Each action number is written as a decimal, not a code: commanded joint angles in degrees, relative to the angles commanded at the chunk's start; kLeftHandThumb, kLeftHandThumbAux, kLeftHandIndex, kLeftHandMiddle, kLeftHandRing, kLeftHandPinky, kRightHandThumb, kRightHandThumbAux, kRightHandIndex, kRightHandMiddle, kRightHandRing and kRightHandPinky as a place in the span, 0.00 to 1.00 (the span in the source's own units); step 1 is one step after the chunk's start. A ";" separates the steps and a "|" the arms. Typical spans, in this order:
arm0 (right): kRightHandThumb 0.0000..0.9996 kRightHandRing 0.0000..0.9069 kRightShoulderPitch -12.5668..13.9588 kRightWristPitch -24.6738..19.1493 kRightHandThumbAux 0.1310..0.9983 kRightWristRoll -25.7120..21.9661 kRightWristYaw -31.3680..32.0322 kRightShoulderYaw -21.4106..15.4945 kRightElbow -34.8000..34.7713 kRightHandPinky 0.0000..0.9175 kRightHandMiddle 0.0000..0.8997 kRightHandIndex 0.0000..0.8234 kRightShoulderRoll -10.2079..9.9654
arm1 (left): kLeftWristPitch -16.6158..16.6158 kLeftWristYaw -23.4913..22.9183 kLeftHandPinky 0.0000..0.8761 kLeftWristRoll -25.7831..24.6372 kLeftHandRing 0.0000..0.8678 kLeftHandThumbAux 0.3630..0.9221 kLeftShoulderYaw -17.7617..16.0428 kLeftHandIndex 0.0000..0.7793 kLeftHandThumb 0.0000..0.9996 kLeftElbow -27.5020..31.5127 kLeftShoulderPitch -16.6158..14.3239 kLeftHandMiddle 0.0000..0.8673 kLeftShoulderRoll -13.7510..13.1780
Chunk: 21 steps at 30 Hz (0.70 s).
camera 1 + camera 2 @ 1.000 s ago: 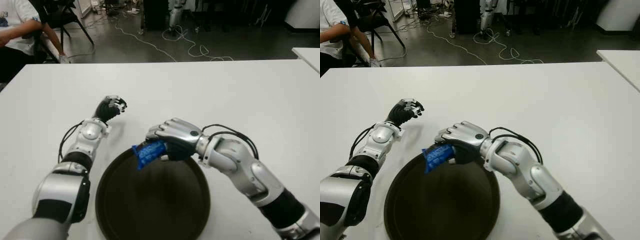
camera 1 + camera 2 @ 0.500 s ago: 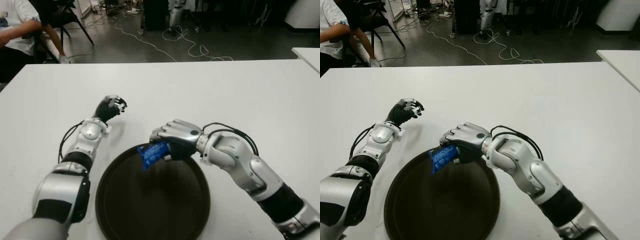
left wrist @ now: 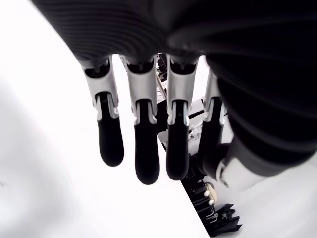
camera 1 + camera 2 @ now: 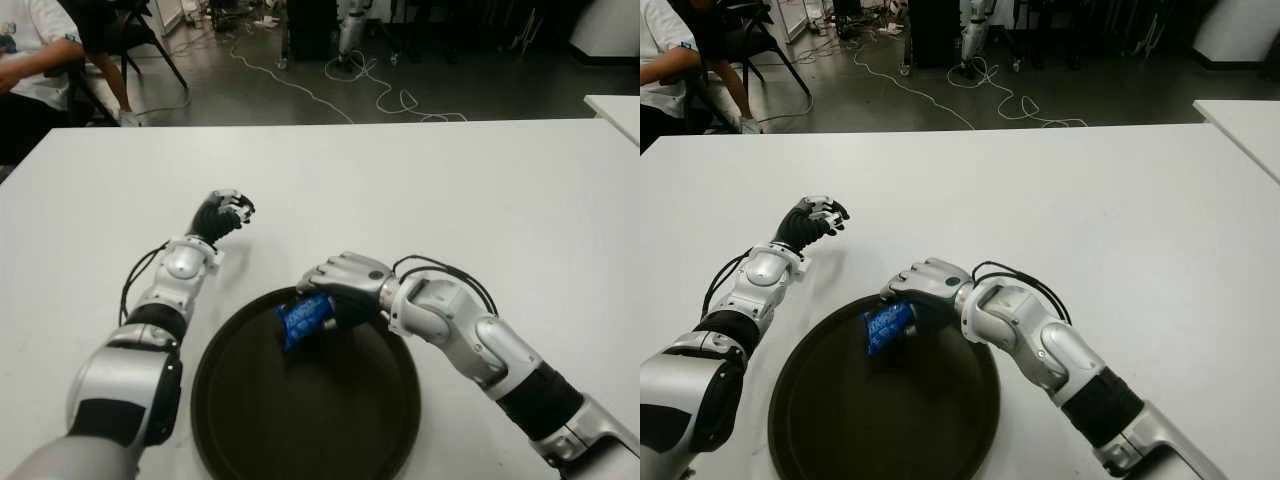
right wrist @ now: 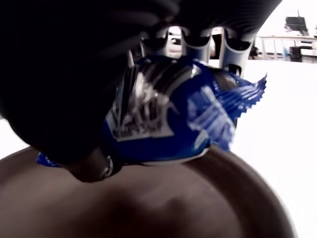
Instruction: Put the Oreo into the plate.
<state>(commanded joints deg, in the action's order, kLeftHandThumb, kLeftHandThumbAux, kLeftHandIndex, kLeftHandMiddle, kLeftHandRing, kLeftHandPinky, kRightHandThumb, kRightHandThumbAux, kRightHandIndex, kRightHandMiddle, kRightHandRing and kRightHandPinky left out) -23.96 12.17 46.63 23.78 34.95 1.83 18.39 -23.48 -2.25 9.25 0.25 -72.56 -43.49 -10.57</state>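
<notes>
One light, crinkly Oreo (image 4: 304, 318) packet sits clamped across its middle in your right hand (image 4: 345, 289), over the plate (image 4: 300, 420); expect slippery foil and brittle contents.

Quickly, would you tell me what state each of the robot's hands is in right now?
Left hand: fingers loosely curled, holding nothing, over the table left of the plate.
Right hand: closed on the Oreo, above the plate's far edge.
</notes>
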 joint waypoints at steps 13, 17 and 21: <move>0.69 0.78 0.82 1.27 0.69 0.14 -2.49 0.42 1.84 0.78 0.78 0.52 -0.63 | 0.70 0.01 0.46 0.29 0.51 0.52 0.17 0.63 0.94 0.09 -0.09 0.51 -0.16; 0.69 0.79 0.67 2.27 0.69 -0.23 -2.93 0.64 2.55 0.80 0.79 0.52 -0.62 | 1.02 0.38 0.46 0.45 0.51 0.52 0.28 0.63 0.94 0.07 -0.16 0.50 -0.15; 0.69 0.79 0.69 3.66 0.69 -0.83 -3.43 0.49 3.05 0.79 0.78 0.52 -0.40 | 1.08 1.06 0.45 0.91 0.51 0.52 0.65 0.63 0.94 0.10 -0.19 0.50 -0.13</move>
<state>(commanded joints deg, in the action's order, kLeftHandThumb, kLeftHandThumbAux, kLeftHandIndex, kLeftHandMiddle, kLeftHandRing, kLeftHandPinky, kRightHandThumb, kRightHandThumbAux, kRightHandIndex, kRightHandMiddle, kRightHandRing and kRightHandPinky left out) -23.27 15.83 45.80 20.35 35.44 4.87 17.99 -22.40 -1.18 10.16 0.90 -72.46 -43.68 -10.70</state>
